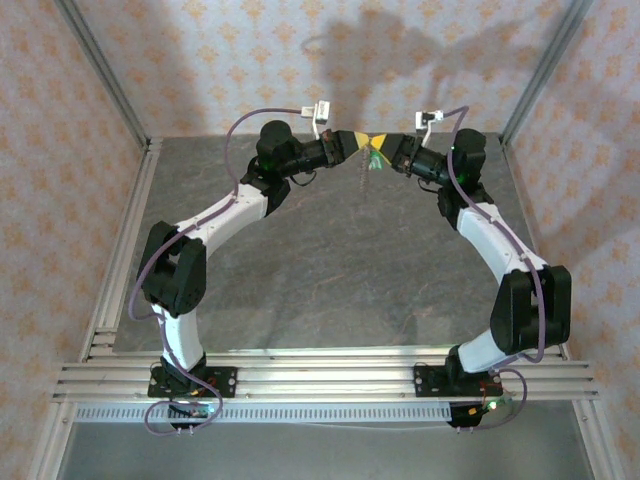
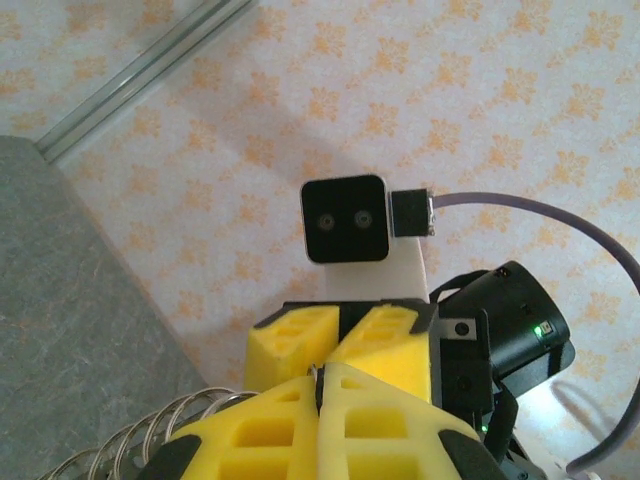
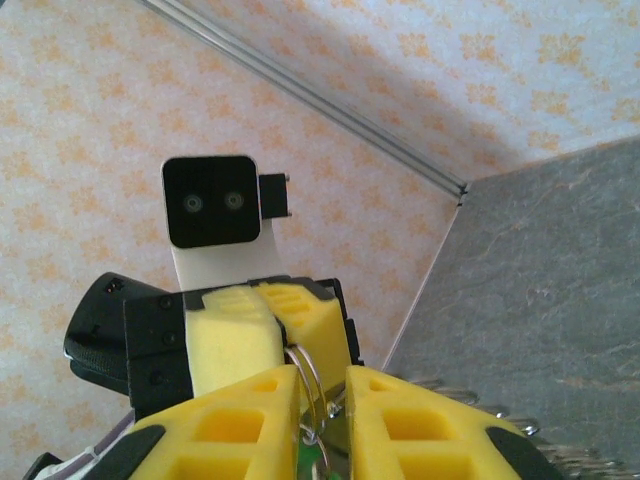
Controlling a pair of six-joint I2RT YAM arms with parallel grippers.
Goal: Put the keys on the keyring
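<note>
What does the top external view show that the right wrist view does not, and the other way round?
Top external view: the left arm and right arm at full length, the left tool and right tool meeting in the air, the keyring and the green key hanging under them. Right wrist view: a close look at thin metal loops in the gap between the right tool's yellow fingers. Shared: the two tools tip to tip, some green of the key, the grey table, the patterned wall.

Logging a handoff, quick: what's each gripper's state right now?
Left gripper: closed, pinching the keyring.
Right gripper: jaws slightly apart around the key; whether it grips cannot be told.
</note>
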